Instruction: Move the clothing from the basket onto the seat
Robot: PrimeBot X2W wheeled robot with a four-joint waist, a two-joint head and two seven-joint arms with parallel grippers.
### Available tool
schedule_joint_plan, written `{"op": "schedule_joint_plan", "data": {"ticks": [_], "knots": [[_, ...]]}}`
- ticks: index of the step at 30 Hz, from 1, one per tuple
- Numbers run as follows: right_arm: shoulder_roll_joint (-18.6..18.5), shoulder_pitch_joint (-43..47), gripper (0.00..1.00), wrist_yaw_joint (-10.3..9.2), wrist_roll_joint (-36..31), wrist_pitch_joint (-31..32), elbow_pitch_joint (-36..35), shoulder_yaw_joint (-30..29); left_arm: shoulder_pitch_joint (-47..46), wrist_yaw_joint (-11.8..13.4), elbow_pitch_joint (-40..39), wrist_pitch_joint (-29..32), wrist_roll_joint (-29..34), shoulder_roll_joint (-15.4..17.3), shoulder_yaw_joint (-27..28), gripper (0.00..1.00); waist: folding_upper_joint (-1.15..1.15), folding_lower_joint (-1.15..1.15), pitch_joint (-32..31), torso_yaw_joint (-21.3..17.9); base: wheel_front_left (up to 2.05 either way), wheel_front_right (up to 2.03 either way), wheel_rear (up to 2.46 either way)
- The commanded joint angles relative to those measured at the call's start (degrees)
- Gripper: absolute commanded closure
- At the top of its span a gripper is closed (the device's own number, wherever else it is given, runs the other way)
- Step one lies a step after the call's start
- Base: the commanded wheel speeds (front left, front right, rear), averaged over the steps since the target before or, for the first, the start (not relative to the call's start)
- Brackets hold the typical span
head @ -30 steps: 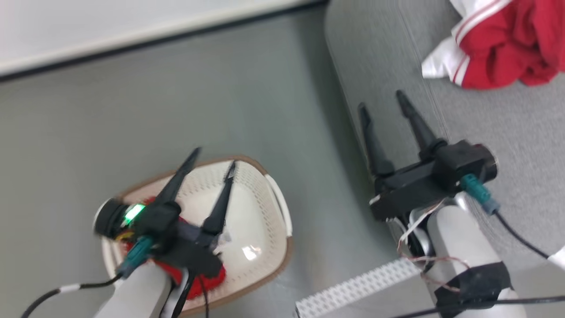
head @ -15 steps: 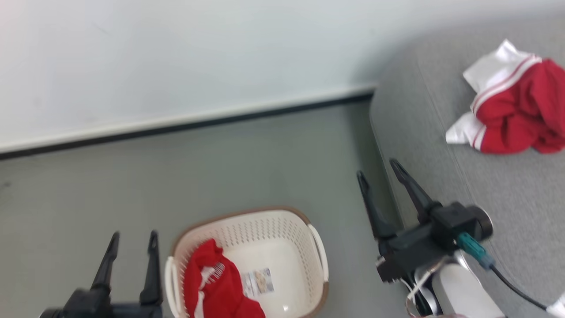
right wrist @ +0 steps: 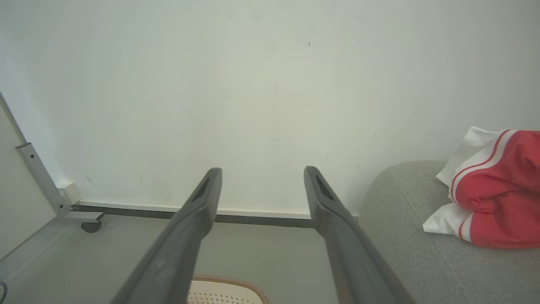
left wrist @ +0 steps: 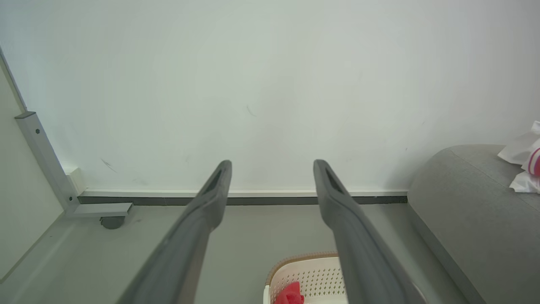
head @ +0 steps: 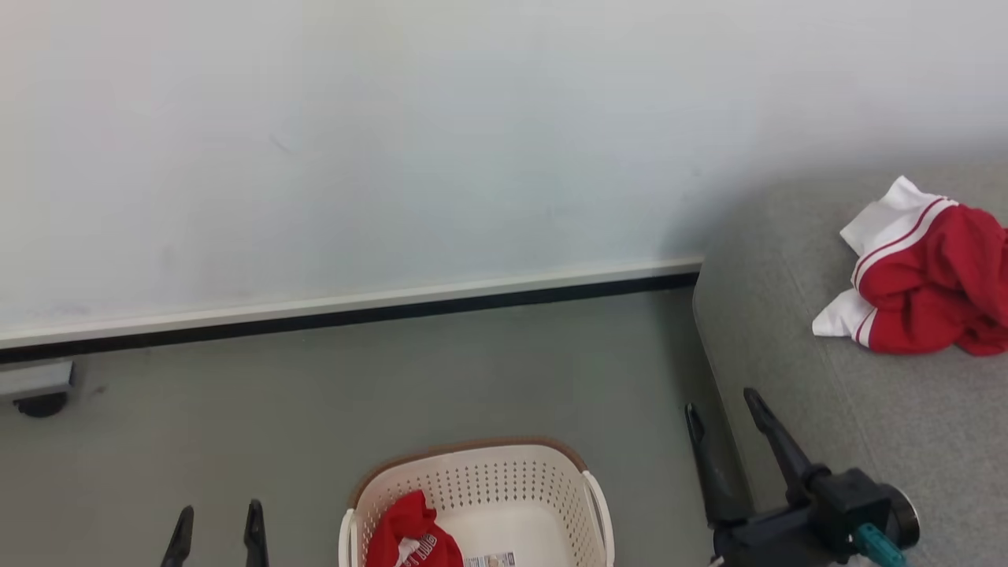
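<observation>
The cream basket [head: 480, 482] with its brown rim stands on the floor at the bottom of the head view, with a red garment with white lettering [head: 413, 539] inside it. A red and white striped garment [head: 921, 291] lies on the grey seat [head: 882, 425] at the right. My left gripper [head: 216, 524] is open at the bottom left, left of the basket, holding nothing. My right gripper [head: 720, 408] is open beside the seat's rounded edge, empty. The left wrist view shows the basket [left wrist: 312, 274] below the fingers, and the right wrist view shows the striped garment [right wrist: 493, 198] on the seat [right wrist: 422, 253].
A white wall [head: 394, 157] with a dark baseboard [head: 354, 315] runs across behind the grey floor [head: 315, 394]. A caster and metal frame foot [head: 35, 390] sit at the far left. A printed label [head: 490, 560] lies in the basket bottom.
The head camera has tilted up, so everything slid down the picture. My left gripper came out of the basket and now sits to its left, empty. The red garment stays in the basket.
</observation>
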Motion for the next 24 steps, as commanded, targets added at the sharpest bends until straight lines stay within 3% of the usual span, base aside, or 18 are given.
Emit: {"op": "schedule_joint_plan", "data": {"ticks": [1, 11, 24], "knots": [[0.34, 1.76, 0.0, -0.02, -0.53, -0.05, -0.63, -0.29, 1.73, -0.48, -0.66, -0.19, 1.03, -0.41, 0.57, 0.0, 0.01, 0.01, -1.39, 0.39, 0.0, 0.0, 0.0], [1.33, 7.72, 0.0, -0.02, -1.55, -0.05, -2.47, -1.21, 6.37, -3.88, -0.86, -0.19, 4.26, -3.02, 3.04, 0.0, 0.01, 0.01, -3.39, -0.07, 0.0, 0.0, 0.0], [1.82, 9.11, 0.0, -0.02, -1.85, -0.05, -2.36, -1.5, 6.61, -5.97, 0.51, -0.19, 5.17, -4.06, 4.3, 0.0, 0.01, 0.01, -3.8, -0.01, 0.0, 0.0, 0.0]]}}
